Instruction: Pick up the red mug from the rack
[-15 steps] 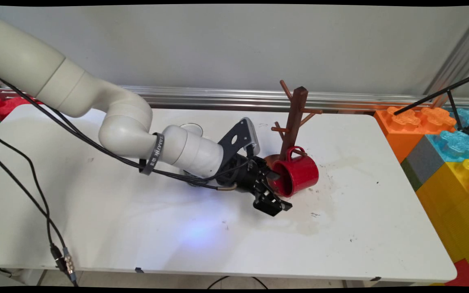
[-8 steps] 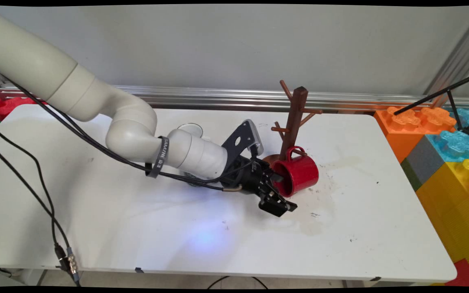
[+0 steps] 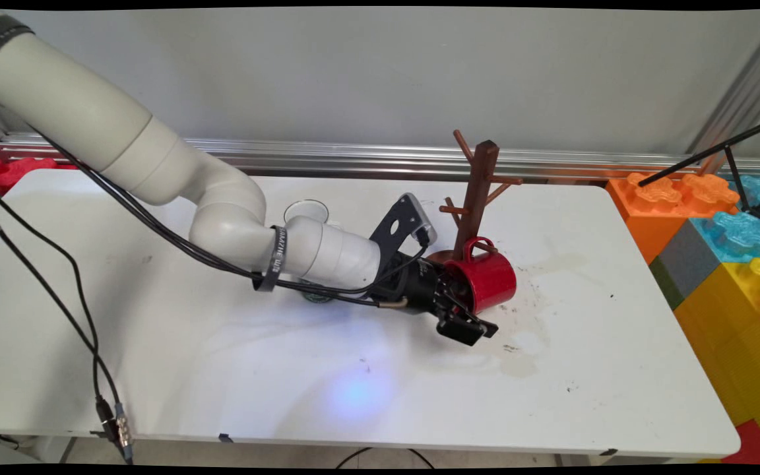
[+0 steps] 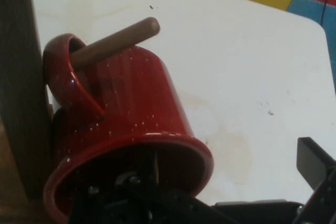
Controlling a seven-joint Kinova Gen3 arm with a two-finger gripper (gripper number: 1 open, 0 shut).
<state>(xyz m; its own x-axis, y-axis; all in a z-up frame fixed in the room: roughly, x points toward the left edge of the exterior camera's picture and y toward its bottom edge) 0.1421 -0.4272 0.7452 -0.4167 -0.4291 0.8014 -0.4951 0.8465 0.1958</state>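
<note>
A red mug hangs tilted by its handle on a low peg of the brown wooden mug tree, its mouth facing the arm. My black gripper is open and straddles the mug's lower wall. One finger reaches into the mug's mouth; the other finger stays outside, above the table and well clear of the wall. In the hand view the red mug fills the left half, with the tree's post at the left edge.
A white mug with a dark rim stands behind the arm, and a dark green thing lies partly hidden under it. Large coloured blocks and a black stand border the table's right side. Faint stains mark the table near the mug.
The gripper has moved right, toward the mug, and its inner finger has gone deeper into the mug's mouth. Mug and tree have stayed in place.
</note>
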